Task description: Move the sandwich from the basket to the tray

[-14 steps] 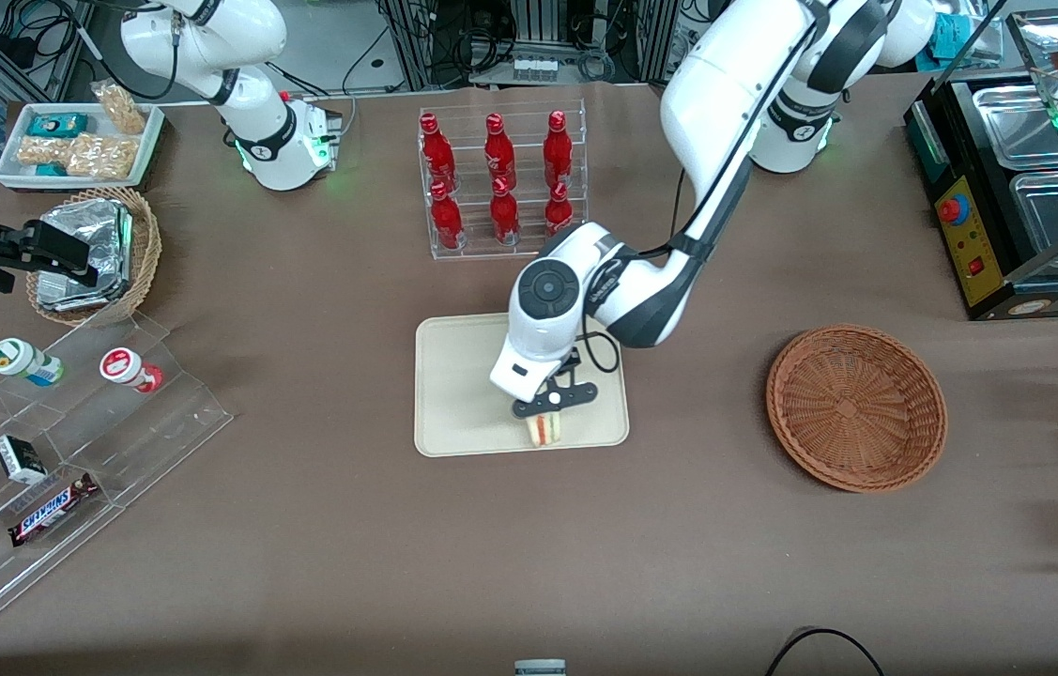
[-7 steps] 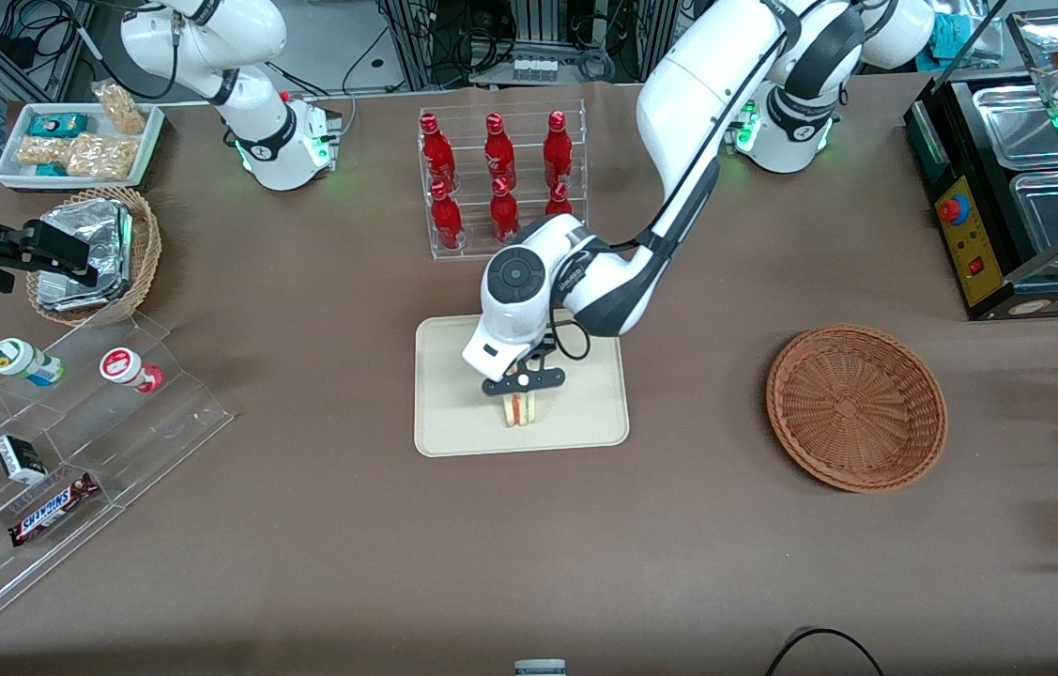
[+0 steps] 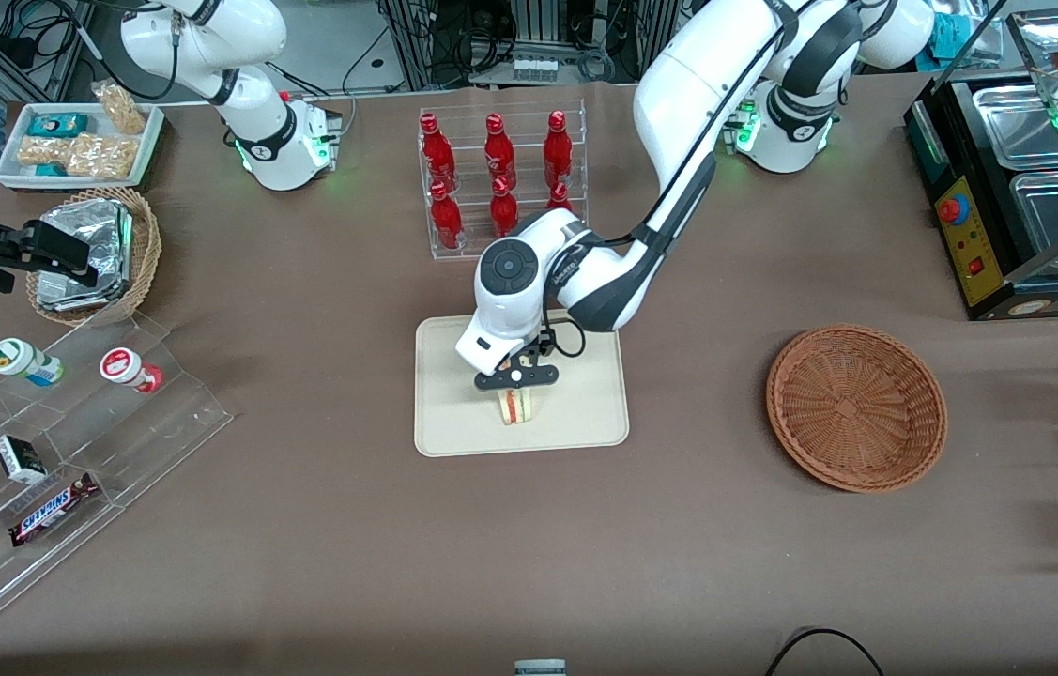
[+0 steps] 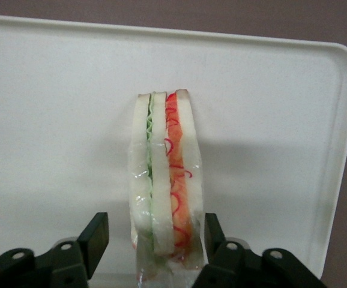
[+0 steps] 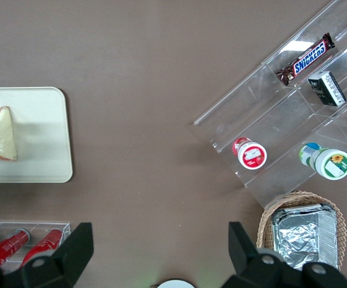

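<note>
The sandwich stands on its edge on the cream tray, near the tray's middle. In the left wrist view the sandwich shows pale bread with green and red layers under clear wrap, resting on the tray. My gripper hangs just above it, open, with the wedge between its fingers. One finger stands clearly apart from the wrap; the other is very close to it. The right wrist view also shows the sandwich on the tray. The reddish-brown basket sits empty toward the working arm's end.
A clear rack of red bottles stands just farther from the camera than the tray. Toward the parked arm's end are a smaller wicker basket with foil packets, an acrylic stepped shelf of snacks and a white snack tray. A food warmer stands at the working arm's end.
The gripper and sandwich have shifted from the tray's near edge toward its middle, toward the parked arm's end; over the last half second the move was slight.
</note>
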### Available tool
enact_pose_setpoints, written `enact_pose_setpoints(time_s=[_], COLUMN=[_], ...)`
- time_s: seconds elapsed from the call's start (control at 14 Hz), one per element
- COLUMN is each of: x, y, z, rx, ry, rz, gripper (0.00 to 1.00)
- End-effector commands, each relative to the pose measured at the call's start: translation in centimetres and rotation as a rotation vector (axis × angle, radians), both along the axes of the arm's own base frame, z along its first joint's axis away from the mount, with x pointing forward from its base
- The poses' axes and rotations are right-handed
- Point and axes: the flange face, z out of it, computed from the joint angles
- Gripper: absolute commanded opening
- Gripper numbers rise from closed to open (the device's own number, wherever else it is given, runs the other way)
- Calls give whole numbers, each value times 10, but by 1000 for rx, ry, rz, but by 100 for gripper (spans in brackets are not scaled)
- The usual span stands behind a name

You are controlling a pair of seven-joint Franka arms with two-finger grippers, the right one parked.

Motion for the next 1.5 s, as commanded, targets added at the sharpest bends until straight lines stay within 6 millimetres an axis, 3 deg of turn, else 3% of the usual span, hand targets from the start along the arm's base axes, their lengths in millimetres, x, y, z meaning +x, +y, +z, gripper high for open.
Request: enact_pose_setpoints(time_s=[0.0, 0.07, 0.21, 0.29, 0.43, 0.64, 0.93, 1.14, 1.43], x=[12, 22, 38, 38, 58, 68, 66, 55, 41], y=[24, 41, 78, 91, 153, 227, 331, 396, 458], z=[44, 70, 96, 99, 110, 126, 162, 192, 251], rx=[68, 78, 123, 147, 178, 173, 147, 122, 94], ry=[-35, -35, 1, 24, 65, 96, 116, 118, 114], rz=[2, 30, 74, 93, 142, 38, -71, -139, -219], gripper=[100, 100, 100, 100, 100, 100, 100, 100, 100])
